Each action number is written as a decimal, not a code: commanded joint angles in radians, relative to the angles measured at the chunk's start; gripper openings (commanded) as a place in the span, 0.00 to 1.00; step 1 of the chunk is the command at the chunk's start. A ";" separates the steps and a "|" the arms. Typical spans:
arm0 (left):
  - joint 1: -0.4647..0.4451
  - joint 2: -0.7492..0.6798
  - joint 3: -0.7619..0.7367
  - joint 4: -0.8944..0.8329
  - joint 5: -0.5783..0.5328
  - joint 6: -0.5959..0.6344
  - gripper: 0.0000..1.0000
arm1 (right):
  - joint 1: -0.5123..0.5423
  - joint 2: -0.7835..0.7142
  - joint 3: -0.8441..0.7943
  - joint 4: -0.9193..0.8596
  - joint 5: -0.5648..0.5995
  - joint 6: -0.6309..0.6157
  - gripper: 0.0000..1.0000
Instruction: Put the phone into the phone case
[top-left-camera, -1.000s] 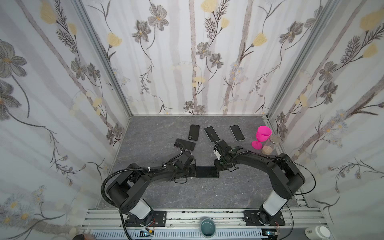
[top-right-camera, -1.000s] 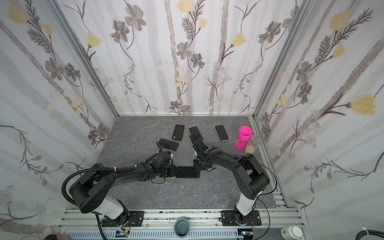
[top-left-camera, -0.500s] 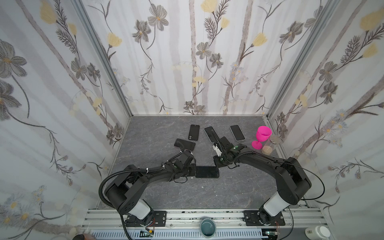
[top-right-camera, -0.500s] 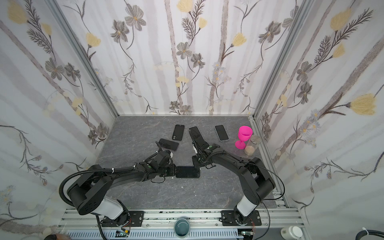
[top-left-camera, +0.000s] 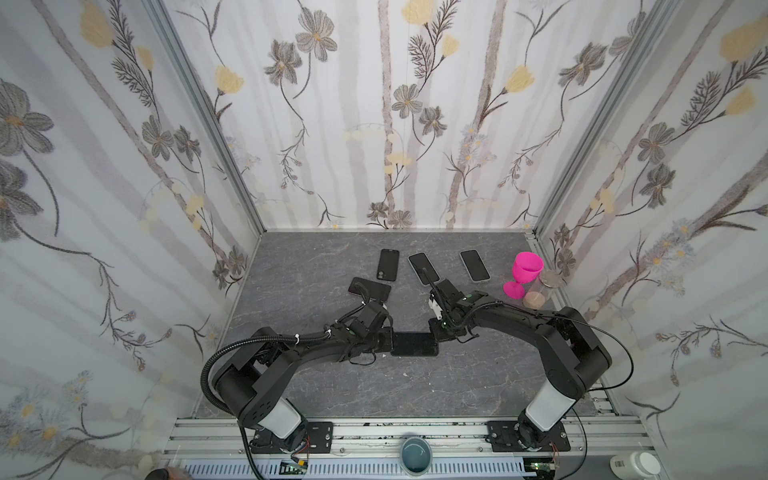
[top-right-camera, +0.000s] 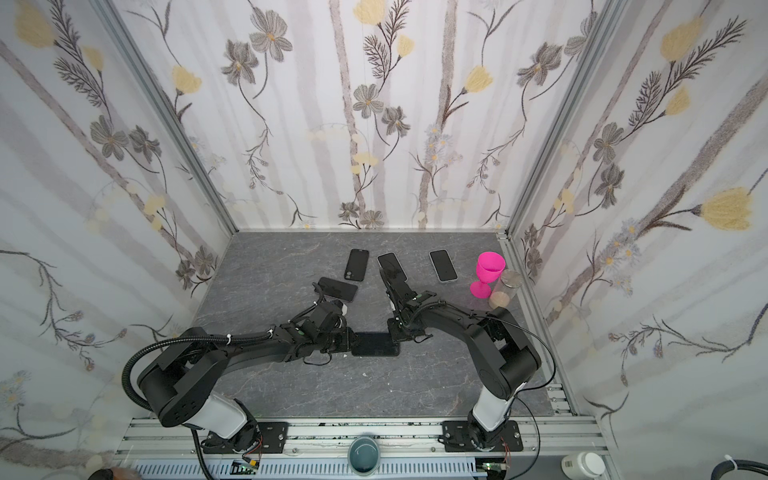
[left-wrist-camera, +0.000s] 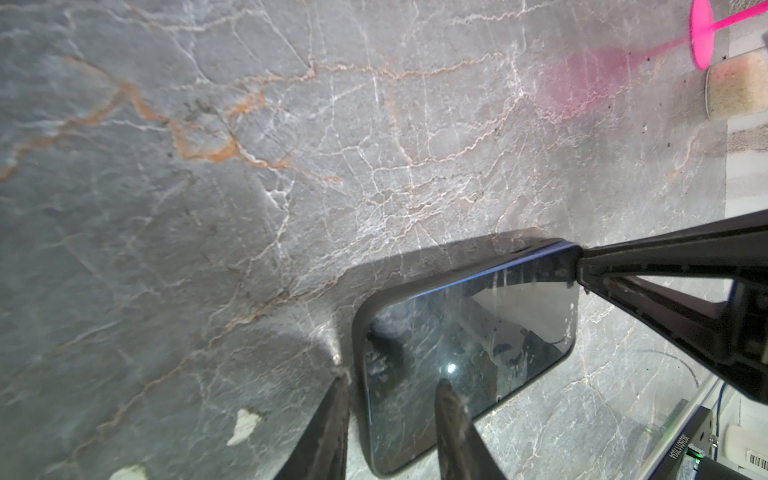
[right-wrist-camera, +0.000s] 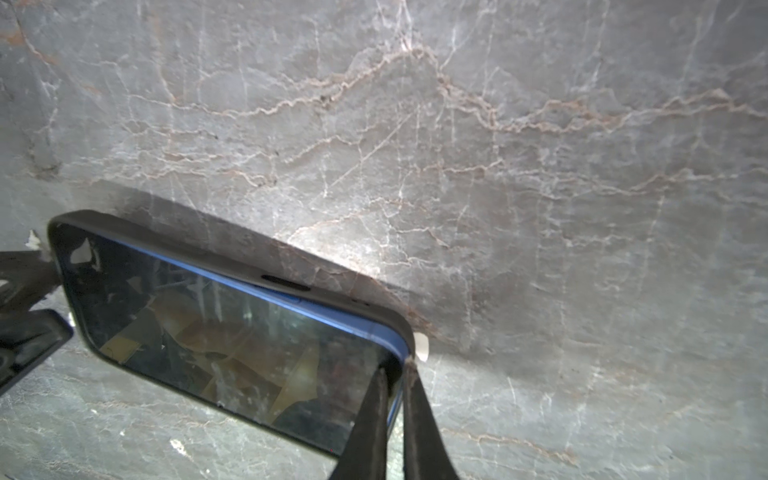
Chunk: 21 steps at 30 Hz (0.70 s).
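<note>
Now my left gripper (left-wrist-camera: 390, 419) pins the phone case (left-wrist-camera: 360, 332) end on the desk (top-left-camera: 457, 374) while my right gripper (right-wrist-camera: 392, 399), clenched, presses the phone (right-wrist-camera: 216, 332) corner; next, I judge, a firm downward seat.

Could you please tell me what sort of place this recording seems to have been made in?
Probably a staged robot data-collection booth, not a home: floral wallpaper panels in metal framing enclose a marble-look table, and two arms are bolted to an aluminium rail at its front edge.
</note>
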 joint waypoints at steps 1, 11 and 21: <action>0.003 0.010 0.001 0.020 0.004 0.003 0.34 | -0.002 0.019 -0.006 -0.009 -0.004 0.005 0.09; 0.002 0.030 -0.013 0.033 0.010 0.000 0.34 | -0.003 0.067 -0.025 -0.008 -0.021 -0.004 0.07; 0.002 0.034 -0.019 0.042 0.011 -0.005 0.33 | -0.003 0.081 -0.032 -0.003 -0.038 -0.007 0.07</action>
